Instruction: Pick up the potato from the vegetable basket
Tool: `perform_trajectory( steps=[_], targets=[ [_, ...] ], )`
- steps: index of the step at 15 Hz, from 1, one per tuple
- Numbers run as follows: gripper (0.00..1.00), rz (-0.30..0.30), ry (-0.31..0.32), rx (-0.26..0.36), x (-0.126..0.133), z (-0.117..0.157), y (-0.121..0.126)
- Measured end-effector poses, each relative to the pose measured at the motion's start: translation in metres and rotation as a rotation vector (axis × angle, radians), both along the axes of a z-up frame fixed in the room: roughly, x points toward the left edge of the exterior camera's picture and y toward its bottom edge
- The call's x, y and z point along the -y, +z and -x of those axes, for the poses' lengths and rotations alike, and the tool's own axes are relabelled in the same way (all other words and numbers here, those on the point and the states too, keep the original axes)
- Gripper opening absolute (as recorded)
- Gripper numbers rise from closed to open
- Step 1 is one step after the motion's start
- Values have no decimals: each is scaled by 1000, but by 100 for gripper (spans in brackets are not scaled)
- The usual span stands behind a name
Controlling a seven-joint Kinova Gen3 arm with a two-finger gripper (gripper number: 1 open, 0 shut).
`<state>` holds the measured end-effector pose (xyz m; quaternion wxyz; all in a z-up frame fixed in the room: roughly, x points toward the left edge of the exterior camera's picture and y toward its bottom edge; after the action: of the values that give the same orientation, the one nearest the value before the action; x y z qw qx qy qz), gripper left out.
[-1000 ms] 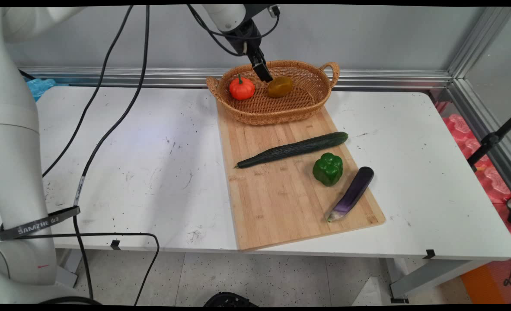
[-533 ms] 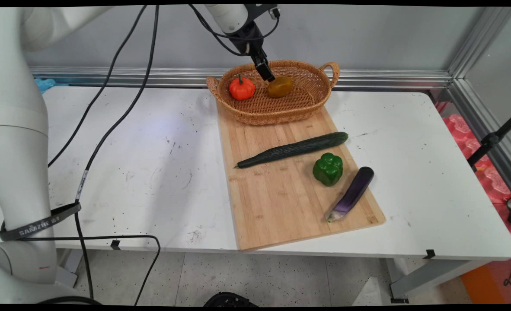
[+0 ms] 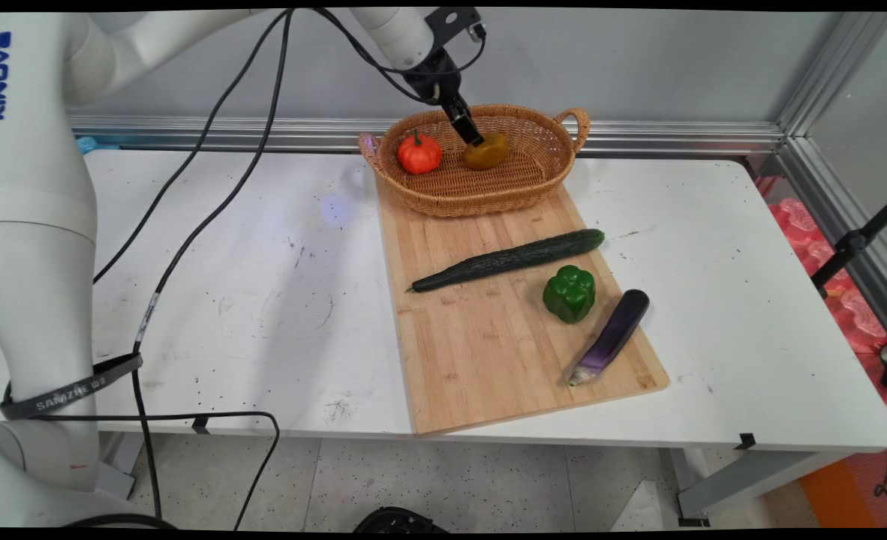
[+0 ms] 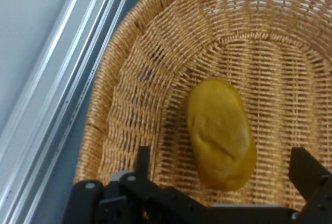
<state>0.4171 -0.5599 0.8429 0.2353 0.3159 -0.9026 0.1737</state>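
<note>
The pincer (image 4: 223, 175) hangs open inside the wicker basket (image 3: 533, 180), its fingers (image 4: 142, 162) spread on either side of a yellow-brown potato (image 4: 220, 133) lying on the basket floor. A small orange pumpkin (image 3: 419, 153) sits beside it. On the cutting board (image 3: 481, 352) atop the tabletop (image 3: 263, 285) lie a cucumber (image 3: 509, 259), green pepper (image 3: 569, 293) and eggplant (image 3: 611, 336).

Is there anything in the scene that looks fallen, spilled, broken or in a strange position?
Nothing stands out. The basket sits upright holding a potato and a small pumpkin; cucumber, green pepper and eggplant lie intact on the cutting board.
</note>
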Motion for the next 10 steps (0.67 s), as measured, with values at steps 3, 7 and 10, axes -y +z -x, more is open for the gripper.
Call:
perform_trajectory(
  steps=[3, 7, 10],
  targets=[
    [100, 0, 7, -26, 7, 2, -10],
    [100, 6, 7, -41, 14, 4, -21],
    [100, 11, 4, -46, 18, 6, -29]
  ],
)
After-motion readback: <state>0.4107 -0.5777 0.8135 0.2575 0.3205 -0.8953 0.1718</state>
